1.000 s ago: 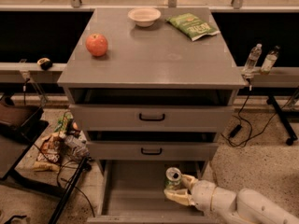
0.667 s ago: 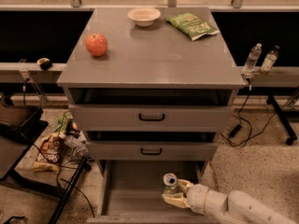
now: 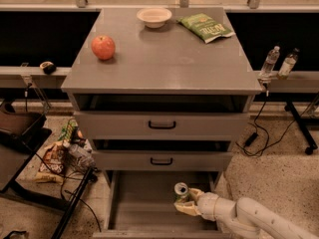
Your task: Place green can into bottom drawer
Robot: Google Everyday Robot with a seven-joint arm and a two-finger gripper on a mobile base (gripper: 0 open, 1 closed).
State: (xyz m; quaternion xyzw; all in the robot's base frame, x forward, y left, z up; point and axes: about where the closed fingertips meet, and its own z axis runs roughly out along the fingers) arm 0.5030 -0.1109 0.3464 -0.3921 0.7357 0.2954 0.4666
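Note:
The green can [image 3: 181, 191] stands upright inside the open bottom drawer [image 3: 139, 203], at its right side, its silver top showing. My gripper [image 3: 187, 202] reaches in from the lower right on a white arm and is closed around the can's right side. The can's base is hidden by the fingers, so I cannot tell whether it rests on the drawer floor. The two upper drawers with black handles are partly open.
On the cabinet top lie a red apple [image 3: 103, 47], a white bowl [image 3: 154, 17] and a green chip bag [image 3: 205, 27]. Two water bottles [image 3: 269, 60] stand on the right ledge. Cables, snack wrappers and a dark stand lie on the floor at the left.
My gripper has moved left and down with the can, deeper into the bottom drawer. Nothing on the cabinet top has moved.

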